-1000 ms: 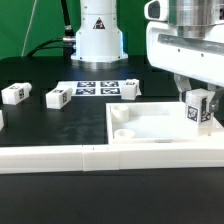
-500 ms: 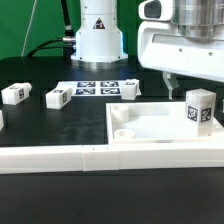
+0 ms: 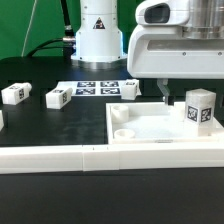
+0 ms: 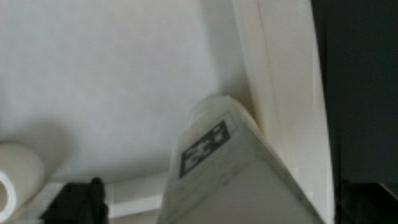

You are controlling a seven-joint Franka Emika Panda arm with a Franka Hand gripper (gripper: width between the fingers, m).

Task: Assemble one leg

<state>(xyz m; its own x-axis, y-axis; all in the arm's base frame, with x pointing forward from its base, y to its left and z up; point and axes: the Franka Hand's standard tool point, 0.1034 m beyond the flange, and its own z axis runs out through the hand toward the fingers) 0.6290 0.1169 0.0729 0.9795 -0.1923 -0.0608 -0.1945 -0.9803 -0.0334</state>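
Note:
One leg [image 3: 200, 108], a white post with a tag on its face, stands upright in the near corner of the large white panel [image 3: 150, 128] on the exterior view's right. My gripper [image 3: 172, 90] hangs above and slightly to the left of it, open and holding nothing. In the wrist view the leg [image 4: 222, 165] lies between my dark fingertips [image 4: 80, 200], apart from both, on the panel [image 4: 107, 80] beside its raised edge. Two more legs [image 3: 13, 93] [image 3: 59, 98] lie on the black table at the left.
The marker board [image 3: 100, 88] lies behind the panel, in front of the robot base [image 3: 97, 35]. A white rail [image 3: 60, 158] runs along the table's front. A round socket [image 3: 122, 113] sits in the panel's left part. Another white part [image 3: 1, 118] shows at the left edge.
My gripper has let go of the leg. The leg stays standing in the panel's corner.

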